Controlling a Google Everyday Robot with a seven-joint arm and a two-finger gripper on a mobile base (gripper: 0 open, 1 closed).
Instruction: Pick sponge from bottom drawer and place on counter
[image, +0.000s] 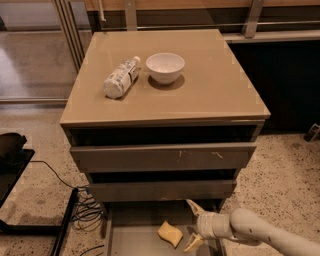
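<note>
Speckled terrazzo floor (285, 170) flanks the pulled-out grey bottom drawer (132, 242), where our cream-fingered gripper (193, 225) gapes just beside the pale-yellow flat sponge (170, 234). We judge this the reach. Next we straddle it and close.

1. The sponge (170, 234): small, pale yellow, flat, with wavy edges; it lies on the floor of the bottom drawer, a little right of the middle, apart from both side walls.
2. The bottom drawer (131, 239): lowest of three, pulled out; a shallow grey tray with thin sides.
3. The counter (220, 85): glossy beige square top, flat.
4. The gripper (193, 225): low over the drawer's right side, just beside the sponge's right edge; jaws spread apart.
</note>
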